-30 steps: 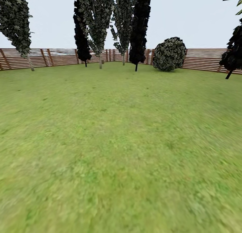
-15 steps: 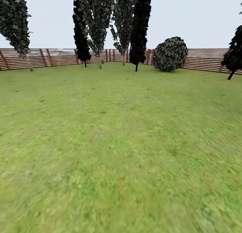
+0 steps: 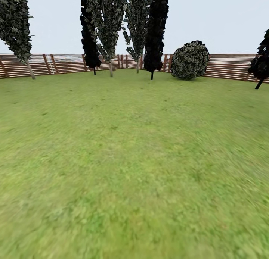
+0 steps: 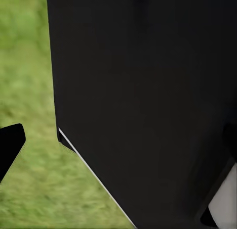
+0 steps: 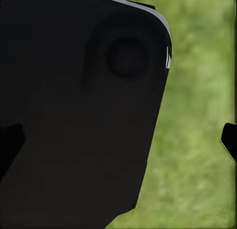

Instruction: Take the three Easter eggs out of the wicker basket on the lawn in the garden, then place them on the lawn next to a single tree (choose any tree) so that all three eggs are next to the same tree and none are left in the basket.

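You face open lawn, trees along the fence; I cannot tell either gripper's state.

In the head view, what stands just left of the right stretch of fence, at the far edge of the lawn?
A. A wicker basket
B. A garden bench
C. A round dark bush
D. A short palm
C: a round dark bush sits against the slatted fence across the lawn.
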